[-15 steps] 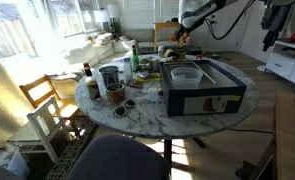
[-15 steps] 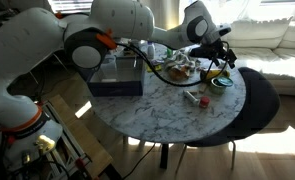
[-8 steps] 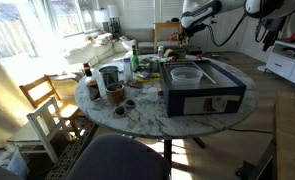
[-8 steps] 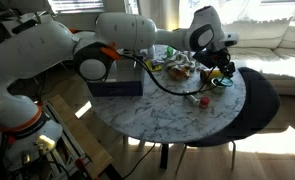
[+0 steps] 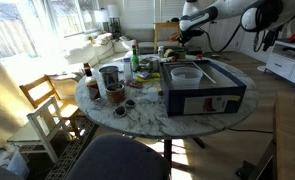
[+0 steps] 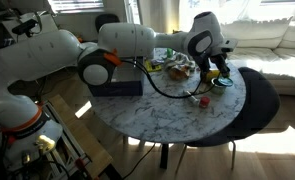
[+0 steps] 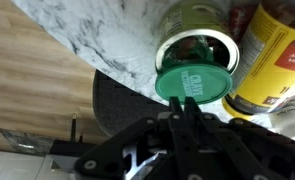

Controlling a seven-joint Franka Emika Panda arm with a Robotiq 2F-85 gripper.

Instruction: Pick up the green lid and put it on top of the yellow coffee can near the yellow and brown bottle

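Observation:
In the wrist view the round green lid lies just ahead of my gripper. The two dark fingers are pinched together on its near edge. The lid overlaps the open top of the coffee can, whose metal rim shows just beyond it. To the right of that stands the yellow and brown bottle. In both exterior views the gripper hangs low over the far edge of the round marble table, with the green lid at its tip.
A big dark box holding a grey tray stands near the edge of the table. Bottles, a metal cup and jars crowd one side, by a wooden chair. A small red-capped object and a dark chair are near the lid.
The arm has come down over the table's edge to the green lid. The fingers, wide apart a second ago, have closed on the lid's rim.

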